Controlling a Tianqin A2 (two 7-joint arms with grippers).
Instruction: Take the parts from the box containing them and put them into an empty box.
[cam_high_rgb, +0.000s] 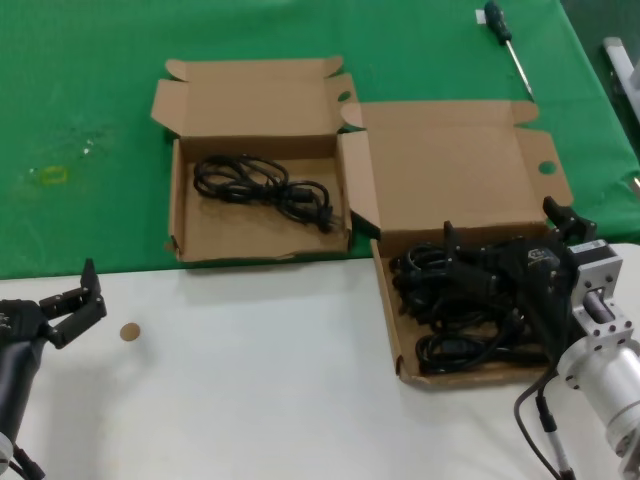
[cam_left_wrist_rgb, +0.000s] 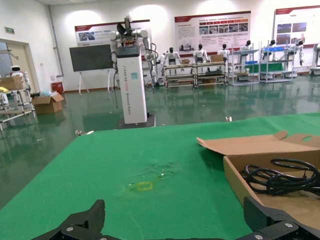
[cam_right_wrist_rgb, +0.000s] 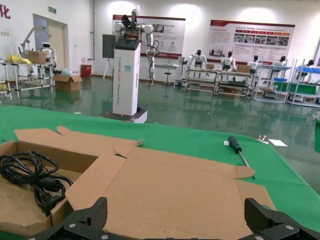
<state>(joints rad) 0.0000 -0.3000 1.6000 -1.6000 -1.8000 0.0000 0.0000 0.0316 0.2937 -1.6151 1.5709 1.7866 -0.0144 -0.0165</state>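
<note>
While lying flat, the cord bundle (cam_high_rgb: 262, 187) stretches lengthwise across the narrower box (cam_high_rgb: 200, 235).

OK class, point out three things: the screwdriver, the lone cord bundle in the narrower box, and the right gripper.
screwdriver (cam_high_rgb: 497, 20): head view, on its dark handle.
cord bundle (cam_high_rgb: 262, 185): head view, on the looped cable's middle.
right gripper (cam_high_rgb: 452, 262): head view, between its fingertips.

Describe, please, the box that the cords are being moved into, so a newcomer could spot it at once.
On the green cloth two open cardboard boxes sit side by side. Take the narrower box, on the robot's left. It holds a single cord bundle, while the wider box is piled with cords, the right claw over it.
</note>
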